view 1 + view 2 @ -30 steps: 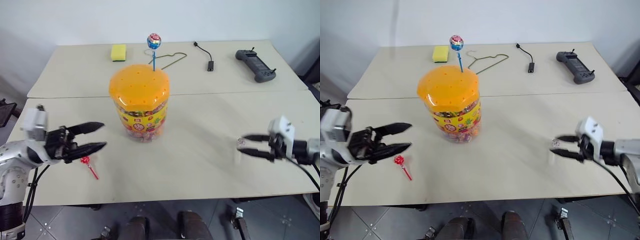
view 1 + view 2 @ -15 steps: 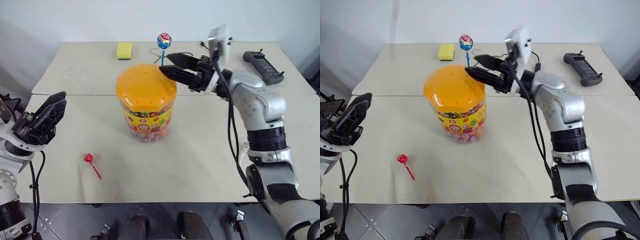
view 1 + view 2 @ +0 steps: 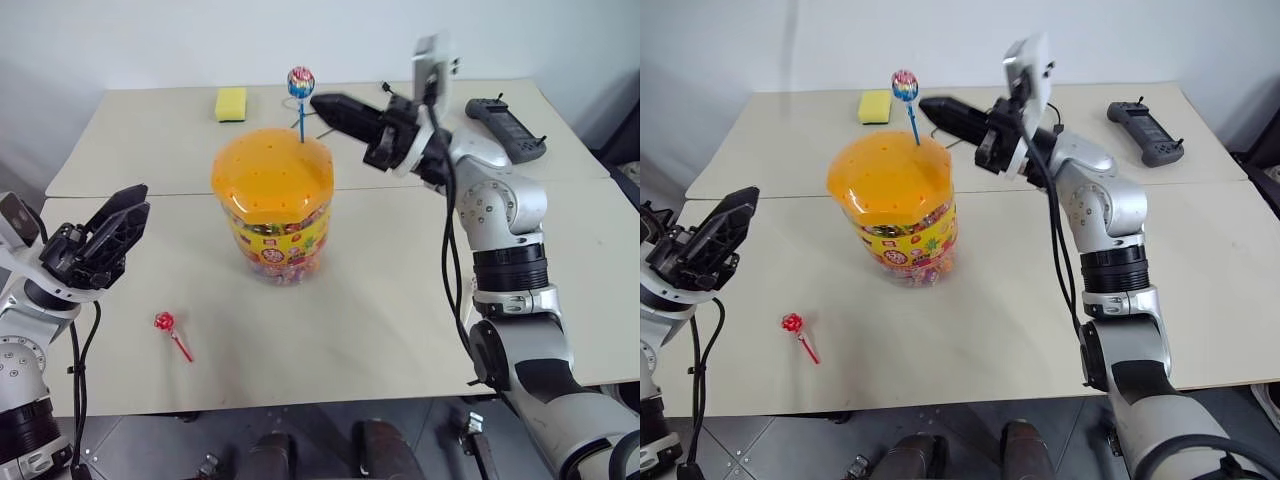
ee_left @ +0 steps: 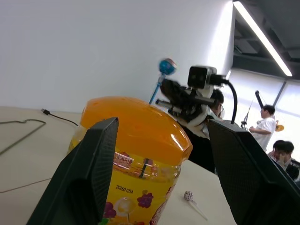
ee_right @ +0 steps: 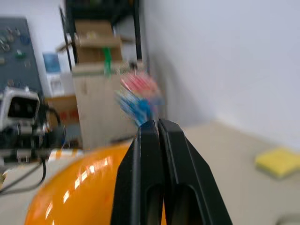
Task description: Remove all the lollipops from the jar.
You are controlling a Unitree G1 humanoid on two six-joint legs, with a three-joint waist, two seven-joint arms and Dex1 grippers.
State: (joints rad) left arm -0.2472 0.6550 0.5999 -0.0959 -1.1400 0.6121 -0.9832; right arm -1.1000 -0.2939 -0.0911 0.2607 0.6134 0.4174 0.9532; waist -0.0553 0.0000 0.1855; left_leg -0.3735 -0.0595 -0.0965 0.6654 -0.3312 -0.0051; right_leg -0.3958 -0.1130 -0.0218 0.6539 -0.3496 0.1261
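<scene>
Right end effector [image 3: 318, 102] closed beside blue lollipop [image 3: 300, 81] in jar [image 3: 274, 203]; left end effector [image 3: 128, 212] apart

"20260 125A" on jar [image 4: 140, 173] label

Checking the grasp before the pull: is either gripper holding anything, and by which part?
Right gripper is shut at the blue lollipop's stick; an actual hold cannot be told. Left gripper holds nothing.

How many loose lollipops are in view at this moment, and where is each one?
3. The blue lollipop stands in the jar lid; the red lollipop lies on the table; a pale lollipop lies beyond the jar. Others may be hidden.
</scene>
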